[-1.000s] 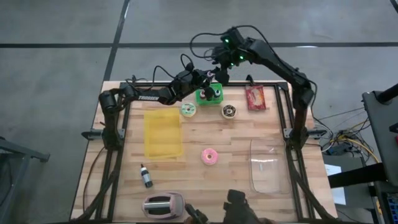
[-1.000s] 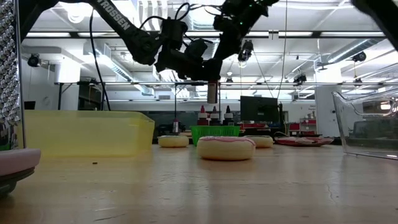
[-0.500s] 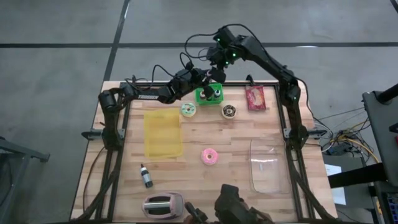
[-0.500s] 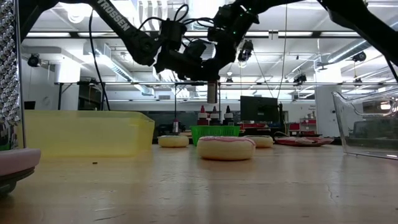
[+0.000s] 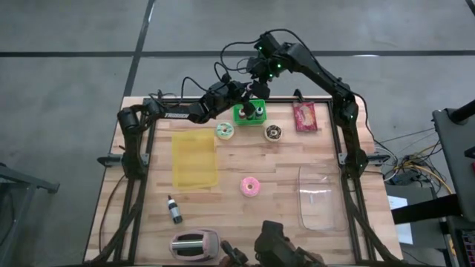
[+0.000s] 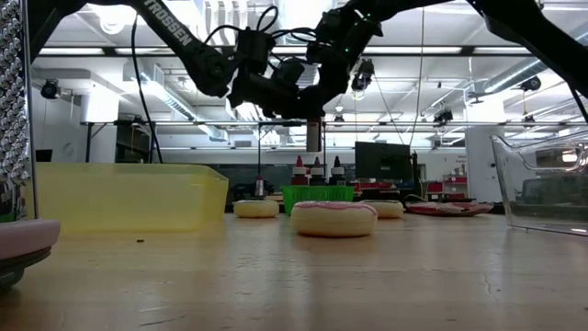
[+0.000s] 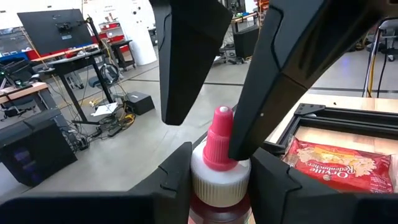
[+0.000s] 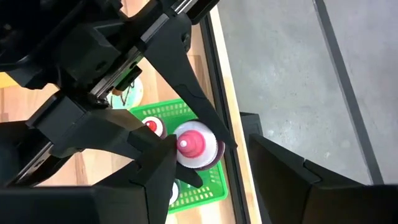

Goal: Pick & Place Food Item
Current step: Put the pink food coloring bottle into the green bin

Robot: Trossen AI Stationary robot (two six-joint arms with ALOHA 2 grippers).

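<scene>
Left wrist view: left gripper fingers clamp the sauce bottle; right gripper fingers stand apart around its cap — close squarely, keep bottle upright above green basket.

The counter is pale wood with plank seams. A translucent yellow bin sits on it, also a bright green basket, a pink-frosted donut, a chocolate donut, and a red snack bag with white lettering. The bottle has a white cap with a pink tip. Both arms are black.
</scene>
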